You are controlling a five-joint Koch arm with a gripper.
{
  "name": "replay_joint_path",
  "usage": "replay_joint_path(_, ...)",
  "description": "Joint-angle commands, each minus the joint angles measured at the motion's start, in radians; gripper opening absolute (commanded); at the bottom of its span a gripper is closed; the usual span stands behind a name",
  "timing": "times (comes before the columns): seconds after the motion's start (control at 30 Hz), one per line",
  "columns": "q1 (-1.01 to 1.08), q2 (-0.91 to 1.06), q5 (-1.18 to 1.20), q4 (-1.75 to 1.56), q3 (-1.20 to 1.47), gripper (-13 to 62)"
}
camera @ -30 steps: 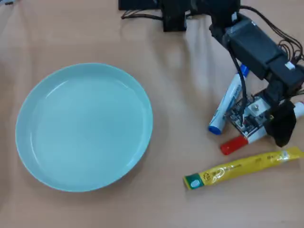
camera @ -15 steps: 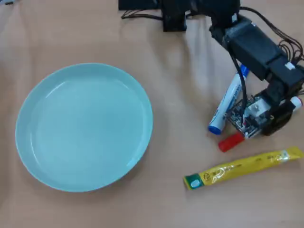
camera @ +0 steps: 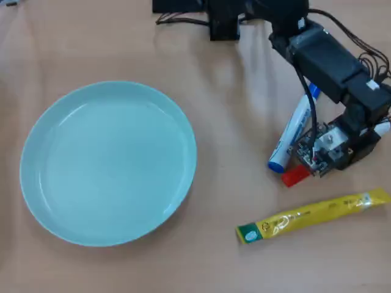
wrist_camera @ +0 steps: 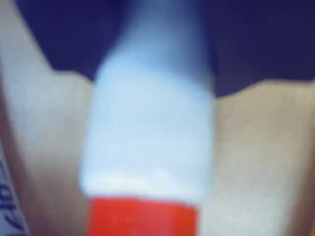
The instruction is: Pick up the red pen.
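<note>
The red pen (camera: 295, 176) lies slanted on the table at the right of the overhead view. Only its red cap and a bit of its white far end show past the arm. My gripper (camera: 346, 150) sits over the pen's middle, with its jaws shut against the white barrel. In the wrist view the red pen (wrist_camera: 147, 147) fills the frame, blurred, white barrel above red cap, with a dark jaw close on either side at the top.
A white marker with a blue cap (camera: 292, 135) lies just left of the gripper, nearly touching the red cap. A yellow sachet (camera: 311, 215) lies below the pen. A large pale-blue plate (camera: 190, 152) takes up the left. The arm's base and cables (camera: 226, 18) are at the top.
The black jaw swung in from the lower right and shut onto the pen. The red cap shifted slightly up and left, toward the blue-capped marker.
</note>
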Motion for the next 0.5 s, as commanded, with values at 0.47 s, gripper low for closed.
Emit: replay_joint_path(0.47, 0.014, 0.003, 0.161, -0.083, -0.009, -6.3)
